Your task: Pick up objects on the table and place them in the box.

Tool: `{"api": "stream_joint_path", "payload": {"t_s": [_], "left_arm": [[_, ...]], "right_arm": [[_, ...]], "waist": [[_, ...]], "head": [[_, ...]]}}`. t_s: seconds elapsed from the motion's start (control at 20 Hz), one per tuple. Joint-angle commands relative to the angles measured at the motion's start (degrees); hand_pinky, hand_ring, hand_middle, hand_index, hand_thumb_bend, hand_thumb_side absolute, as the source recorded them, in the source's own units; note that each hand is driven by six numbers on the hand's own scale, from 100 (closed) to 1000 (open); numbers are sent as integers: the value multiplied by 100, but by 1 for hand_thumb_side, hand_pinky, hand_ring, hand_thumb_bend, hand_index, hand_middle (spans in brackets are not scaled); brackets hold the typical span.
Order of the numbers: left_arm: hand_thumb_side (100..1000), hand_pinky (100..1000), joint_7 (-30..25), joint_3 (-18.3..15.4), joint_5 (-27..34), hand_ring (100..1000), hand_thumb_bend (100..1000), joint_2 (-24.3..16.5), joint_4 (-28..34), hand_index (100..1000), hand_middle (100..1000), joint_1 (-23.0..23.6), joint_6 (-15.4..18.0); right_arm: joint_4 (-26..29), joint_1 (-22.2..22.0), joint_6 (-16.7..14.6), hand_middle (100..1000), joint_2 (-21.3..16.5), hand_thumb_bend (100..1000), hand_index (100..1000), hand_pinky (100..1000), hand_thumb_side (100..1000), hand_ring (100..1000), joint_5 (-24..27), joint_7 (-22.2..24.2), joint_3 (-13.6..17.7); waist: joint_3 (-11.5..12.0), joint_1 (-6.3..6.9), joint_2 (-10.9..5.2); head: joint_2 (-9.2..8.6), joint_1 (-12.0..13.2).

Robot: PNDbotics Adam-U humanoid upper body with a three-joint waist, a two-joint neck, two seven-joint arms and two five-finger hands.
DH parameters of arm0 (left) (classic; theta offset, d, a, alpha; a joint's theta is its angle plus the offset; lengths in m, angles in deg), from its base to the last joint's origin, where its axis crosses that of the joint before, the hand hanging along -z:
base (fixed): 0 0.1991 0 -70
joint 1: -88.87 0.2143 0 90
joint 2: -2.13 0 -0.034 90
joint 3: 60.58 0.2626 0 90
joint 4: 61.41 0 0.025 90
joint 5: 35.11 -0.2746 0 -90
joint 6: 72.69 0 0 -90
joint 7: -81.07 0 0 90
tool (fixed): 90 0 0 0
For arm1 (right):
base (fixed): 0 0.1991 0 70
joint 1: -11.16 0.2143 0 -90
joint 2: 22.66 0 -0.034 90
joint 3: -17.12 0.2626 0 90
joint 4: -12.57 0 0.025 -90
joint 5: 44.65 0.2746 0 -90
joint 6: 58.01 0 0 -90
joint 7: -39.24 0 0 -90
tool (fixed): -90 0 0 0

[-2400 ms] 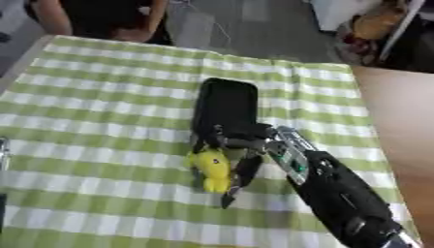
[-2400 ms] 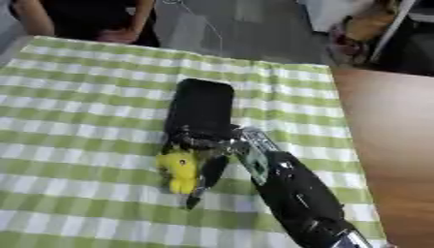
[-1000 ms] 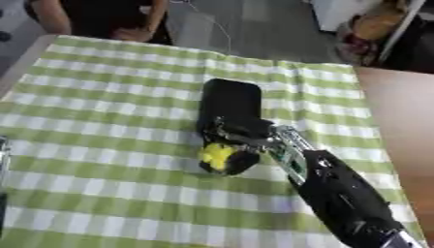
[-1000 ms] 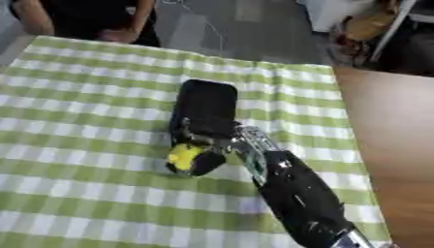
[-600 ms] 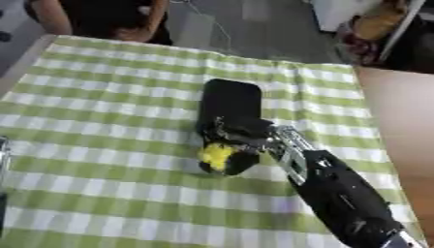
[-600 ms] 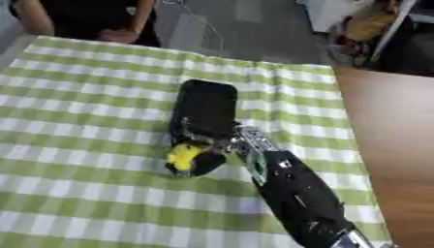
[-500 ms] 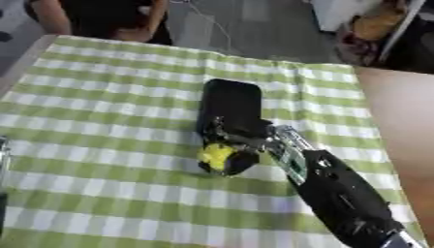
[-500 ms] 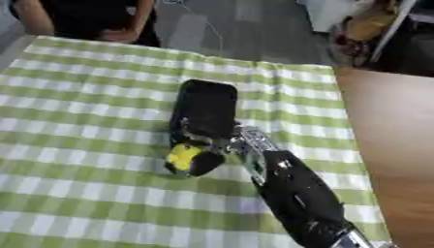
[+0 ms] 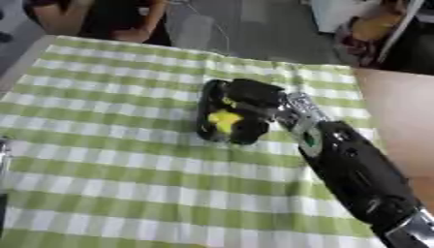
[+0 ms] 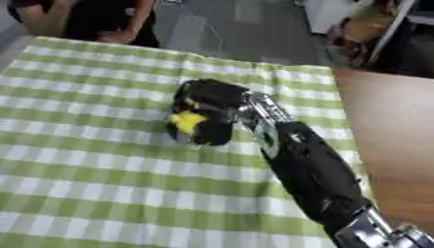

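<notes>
A small yellow toy (image 9: 223, 120) is held in my right hand (image 9: 251, 107), whose fingers are curled round it. The hand hangs over the black box (image 9: 206, 110), which lies on the green-and-white checked cloth (image 9: 101, 160) and is mostly hidden under the hand; only its left side shows. Whether the toy touches the box I cannot tell. My right forearm (image 10: 301, 164) runs in from the lower right. A thin dark and silver sliver of my left arm or hand (image 9: 3, 164) shows at the left edge of the left eye view.
The checked cloth covers the table; bare brown wood (image 10: 394, 145) lies to the right of it. A person (image 9: 101, 19) sits at the far edge, beyond the cloth.
My right hand shut on the yellow toy, lifted it off the cloth and carried it back over the black box. The view has hardly shifted.
</notes>
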Motion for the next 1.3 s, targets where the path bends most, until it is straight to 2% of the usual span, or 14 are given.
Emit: {"api": "stream_joint_path", "payload": {"t_s": [0.05, 0.45, 0.65, 0.85, 1.1, 1.3], "left_arm": [[835, 522, -12, 3, 1, 627, 300, -154, 90, 869, 772, -48, -6], [836, 522, -14, 7, 1, 627, 300, -153, 92, 868, 772, -54, -6], [835, 522, -15, 10, 4, 627, 300, -145, 94, 868, 771, -62, -5], [836, 521, -34, 32, 15, 627, 299, -122, 102, 868, 771, -97, 1], [834, 521, -49, 50, 30, 627, 301, -79, 106, 868, 771, -143, 7], [834, 521, -57, 53, 34, 627, 299, -65, 105, 868, 771, -161, 13]], "right_arm": [[195, 150, 83, 271, -187, 100, 438, 100, 806, 151, 82, 16, 14], [200, 120, 118, 271, -184, 100, 437, 100, 794, 150, 118, 76, 27], [31, 127, 206, 271, -137, 100, 437, 100, 789, 149, 9, 17, 165], [-357, 143, 405, 270, 19, 106, 435, 100, 761, 148, -331, -175, 477], [-985, 168, 777, 269, 264, 126, 433, 100, 737, 149, -1065, -624, 983], [-1242, 174, 772, 272, 339, 109, 435, 100, 724, 154, -1434, -920, 1122]], "waist": [[-10, 32, -108], [-5, 35, -102], [7, 41, -96], [49, 56, -68], [103, 69, -20], [120, 67, -7]], "head": [[-78, 40], [-81, 36], [-90, 28], [-138, -17], [-166, -66], [-156, -60]]}}
